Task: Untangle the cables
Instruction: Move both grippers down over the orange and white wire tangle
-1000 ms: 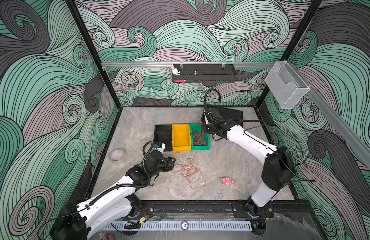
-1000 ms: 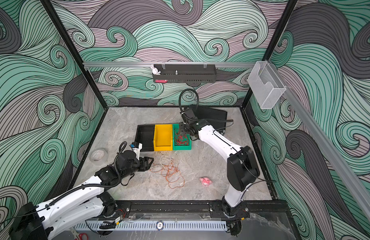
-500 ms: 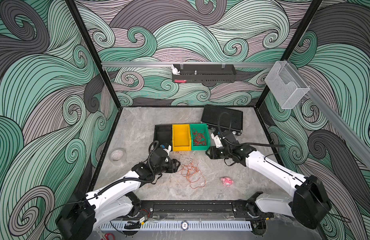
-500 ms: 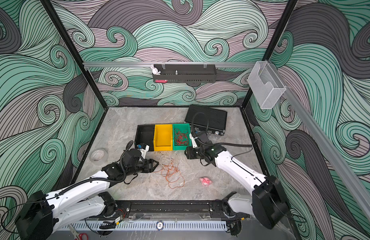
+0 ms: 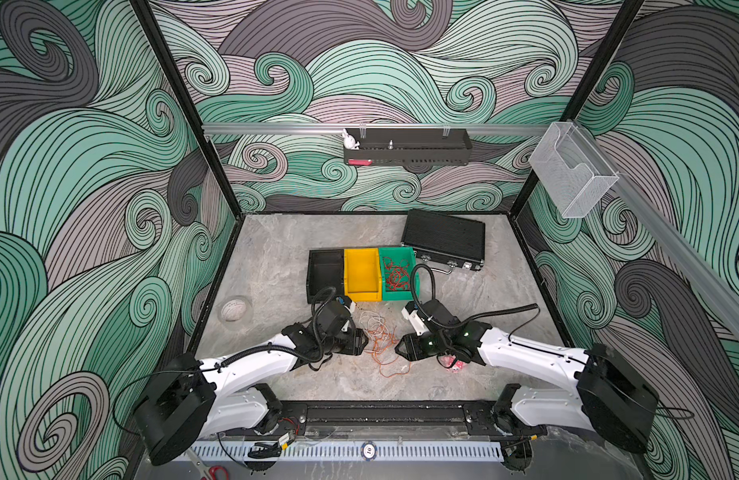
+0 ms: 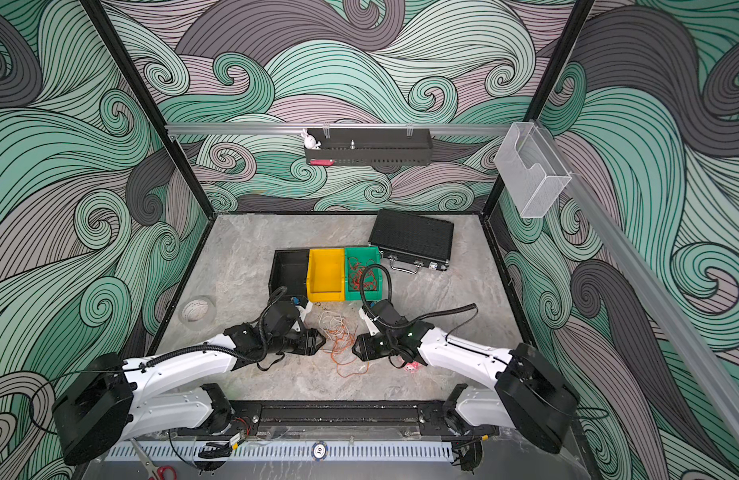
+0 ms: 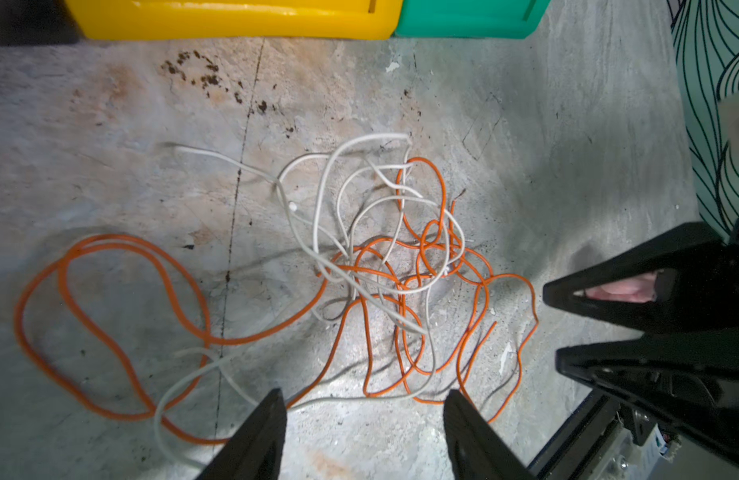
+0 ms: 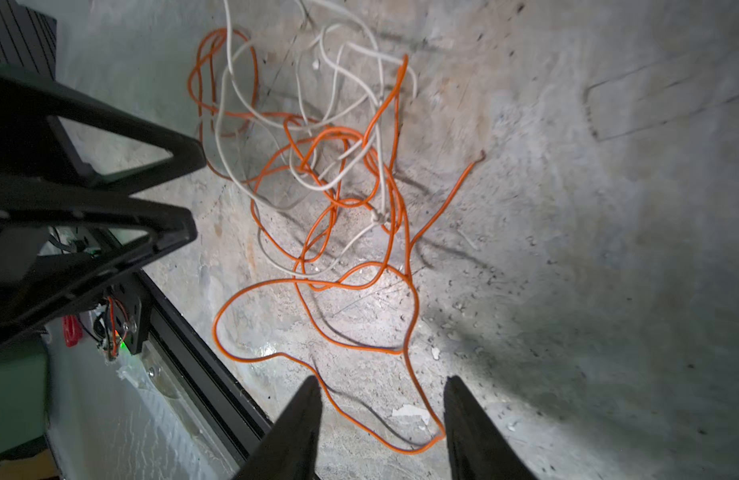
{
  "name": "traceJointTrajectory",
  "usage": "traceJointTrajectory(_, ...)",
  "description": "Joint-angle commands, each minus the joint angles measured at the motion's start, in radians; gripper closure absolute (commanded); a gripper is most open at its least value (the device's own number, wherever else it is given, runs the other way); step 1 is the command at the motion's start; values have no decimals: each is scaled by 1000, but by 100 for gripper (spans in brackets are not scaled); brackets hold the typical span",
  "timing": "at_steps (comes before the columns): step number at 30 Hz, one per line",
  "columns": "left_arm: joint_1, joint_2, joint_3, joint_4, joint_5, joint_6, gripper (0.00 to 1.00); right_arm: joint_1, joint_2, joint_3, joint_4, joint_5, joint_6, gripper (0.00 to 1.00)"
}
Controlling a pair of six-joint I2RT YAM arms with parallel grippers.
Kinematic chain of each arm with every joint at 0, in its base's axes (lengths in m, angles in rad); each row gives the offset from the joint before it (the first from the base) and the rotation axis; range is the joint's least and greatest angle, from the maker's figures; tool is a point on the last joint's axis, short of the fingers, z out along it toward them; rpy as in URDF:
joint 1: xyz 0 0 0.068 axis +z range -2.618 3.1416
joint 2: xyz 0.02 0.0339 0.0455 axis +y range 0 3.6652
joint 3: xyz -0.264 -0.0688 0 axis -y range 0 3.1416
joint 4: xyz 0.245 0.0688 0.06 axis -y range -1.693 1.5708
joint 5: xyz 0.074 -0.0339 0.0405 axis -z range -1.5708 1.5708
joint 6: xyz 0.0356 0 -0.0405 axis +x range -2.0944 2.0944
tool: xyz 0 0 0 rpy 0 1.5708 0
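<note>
The cables (image 5: pixel 380 343) are a loose tangle of thin orange and white wires on the stone floor, seen in both top views (image 6: pixel 339 341). My left gripper (image 5: pixel 365 342) is low at the tangle's left edge, and in the left wrist view it (image 7: pixel 363 394) is open, with wire loops (image 7: pixel 384 270) just beyond its tips. My right gripper (image 5: pixel 397 349) faces it from the right side of the tangle. In the right wrist view it (image 8: pixel 383 380) is open, and an orange loop (image 8: pixel 401 440) lies on the floor between its fingers. More red wires (image 5: pixel 397 278) lie in the green bin (image 5: pixel 401 252).
Black (image 5: pixel 324 270), yellow (image 5: pixel 361 274) and green bins stand in a row behind the tangle, with a black case (image 5: pixel 442 239) further back right. A tape roll (image 5: pixel 236 309) lies at the left. A pink toy (image 5: pixel 453 362) peeks out under the right arm. The front rail (image 8: pixel 201 357) runs close by.
The right arm swung from over the green bin forward and down to the tangle's right side. The left gripper slid right up to the tangle's left edge.
</note>
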Motion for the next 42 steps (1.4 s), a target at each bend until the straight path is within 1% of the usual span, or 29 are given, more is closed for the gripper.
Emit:
traceJointTrajectory(1, -8, 22, 41, 40, -9, -1, 37, 35, 19, 1, 39, 66, 34, 61)
traceJointTrajectory(4, -8, 50, 45, 54, -17, 3, 40, 42, -1, 0, 3, 125, 33, 79)
traceJointTrajectory(5, -8, 59, 44, 58, -29, 0, 41, 41, -17, -4, -8, 141, 30, 83)
traceJointTrajectory(9, -8, 86, 48, 80, -38, -9, 46, 41, -80, -9, -53, 203, 21, 90)
traceJointTrajectory(12, -8, 111, 60, 88, -34, -5, 56, 42, -119, -9, -80, 237, 18, 95)
traceJointTrajectory(14, -6, 130, 71, 86, -33, -1, 62, 40, -139, -15, -77, 246, 18, 95)
traceJointTrajectory(15, -5, 140, 73, 86, -33, 0, 64, 40, -141, -20, -72, 246, 15, 95)
traceJointTrajectory(16, -6, 145, 76, 87, -32, 0, 67, 40, -134, -21, -67, 241, 8, 92)
traceJointTrajectory(18, -7, 154, 78, 90, -30, 1, 72, 40, -95, -10, -69, 218, -8, 81)
traceJointTrajectory(19, -6, 159, 79, 91, -32, 0, 76, 40, -65, -1, -70, 203, -12, 78)
traceJointTrajectory(20, -6, 162, 79, 91, -34, 1, 82, 41, -39, 5, -58, 187, -11, 76)
traceJointTrajectory(22, -6, 163, 79, 88, -38, 2, 88, 41, 3, 1, -11, 153, 2, 75)
traceJointTrajectory(25, -5, 157, 77, 82, -48, 0, 91, 41, 52, -7, 44, 137, 23, 75)
traceJointTrajectory(26, -4, 153, 73, 82, -53, 0, 95, 42, 64, -5, 48, 138, 23, 75)
traceJointTrajectory(29, -4, 141, 68, 75, -64, 0, 97, 42, 81, 0, 41, 141, 19, 77)
traceJointTrajectory(30, -3, 138, 67, 71, -67, 1, 100, 42, 77, 1, 35, 144, 18, 77)
traceJointTrajectory(33, 1, 128, 68, 57, -78, 5, 100, 42, 40, 1, -17, 186, 10, 76)
traceJointTrajectory(34, 1, 124, 67, 56, -80, 6, 100, 41, 22, 3, -39, 205, 5, 72)
traceJointTrajectory(35, 2, 120, 64, 56, -83, 5, 100, 42, 3, 7, -63, 218, -2, 66)
traceJointTrajectory(39, 7, 109, 58, 52, -88, 4, 100, 42, -76, 27, -145, 241, -21, 55)
traceJointTrajectory(42, 12, 102, 55, 50, -94, 5, 100, 40, -122, 21, -134, 211, -21, 48)
